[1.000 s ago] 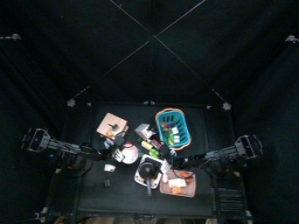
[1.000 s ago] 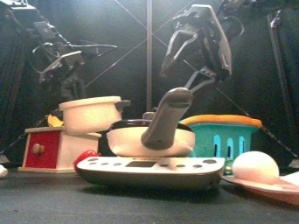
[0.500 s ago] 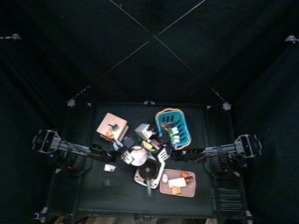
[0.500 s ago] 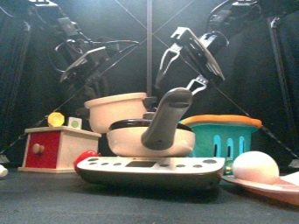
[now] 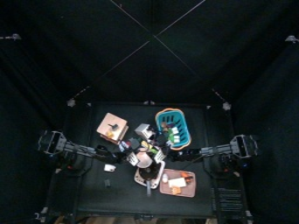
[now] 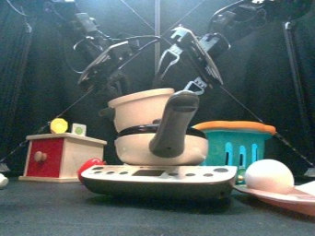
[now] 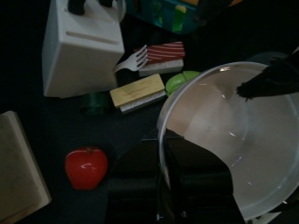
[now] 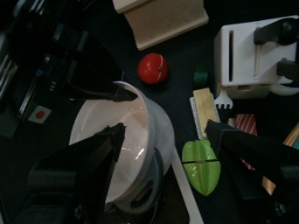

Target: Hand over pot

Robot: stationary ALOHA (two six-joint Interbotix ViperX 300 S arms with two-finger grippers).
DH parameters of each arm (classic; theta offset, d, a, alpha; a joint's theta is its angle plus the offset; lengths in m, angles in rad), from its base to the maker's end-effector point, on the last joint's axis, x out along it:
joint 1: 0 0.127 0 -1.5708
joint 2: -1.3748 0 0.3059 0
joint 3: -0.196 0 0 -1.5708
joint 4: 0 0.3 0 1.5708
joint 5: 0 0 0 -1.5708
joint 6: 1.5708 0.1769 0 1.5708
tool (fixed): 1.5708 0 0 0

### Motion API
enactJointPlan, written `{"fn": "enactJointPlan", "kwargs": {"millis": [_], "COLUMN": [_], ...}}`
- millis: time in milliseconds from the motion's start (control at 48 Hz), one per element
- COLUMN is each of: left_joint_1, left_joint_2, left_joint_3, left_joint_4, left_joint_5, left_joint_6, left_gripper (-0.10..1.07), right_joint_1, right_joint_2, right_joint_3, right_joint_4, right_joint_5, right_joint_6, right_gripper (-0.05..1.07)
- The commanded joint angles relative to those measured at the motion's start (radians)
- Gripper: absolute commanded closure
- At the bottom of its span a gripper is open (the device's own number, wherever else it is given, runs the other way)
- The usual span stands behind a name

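I see the black table [image 5: 87,197] crowded in its middle. The cream pot [image 6: 157,109] hangs in the air above the clutter, roughly centred between the two arms. My left end effector [image 6: 118,66] is clamped on the pot's rim; in the left wrist view one thin black jaw lies across the pot's edge, the white inside beside it. My right end effector [image 6: 187,61] has its jaws spread wide, and in the right wrist view they stand to either side of the pot's rim without closing on it.

To the right of the pot sits a teal basket [image 6: 237,146] with an orange rim, right of centre in the front view. In front lies a white-topped toy stove with a second pot and its dark handle [image 6: 172,127] on it. A red-fronted wooden box [image 6: 50,157] stands at the left. A white egg [image 6: 268,173] rests on a plate at the right. A red apple [image 7: 84,166] and a green toy fruit [image 8: 201,166] lie on the table.
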Motion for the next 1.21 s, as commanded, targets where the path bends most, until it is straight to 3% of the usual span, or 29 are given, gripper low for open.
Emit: {"fn": "enactJointPlan", "kwargs": {"millis": [0,354,792,979,1188], "left_joint_1": [-0.002,0.005,0.018,0.023,0.023], "left_joint_2": [-0.005,0.006,0.017,0.017,0.025], "left_joint_3": [-0.038,-0.058,-0.066,-0.064,-0.054], "left_joint_4": [0.025,0.037,0.081,0.109,0.238], "left_joint_5": [-0.003,-0.005,-0.005,-0.005,-0.005], "left_joint_6": [0.0,-0.002,-0.006,-0.008,-0.031], "left_gripper": [0.6,0.6,0.58,0.44,0.24], "right_joint_1": [-0.005,-0.006,-0.011,-0.015,-0.015], "right_joint_2": [-0.017,-0.015,-0.015,-0.023,-0.031], "right_joint_3": [-0.017,0.003,0.006,0.008,0.015], "right_joint_4": [-0.002,0.021,0.034,0.044,0.054], "right_joint_5": [0.002,0.035,0.04,0.04,0.04], "right_joint_6": [-0.002,-0.002,-0.002,-0.002,0.0], "right_gripper": [0.0,0.06,0.55,0.69,0.7]}}
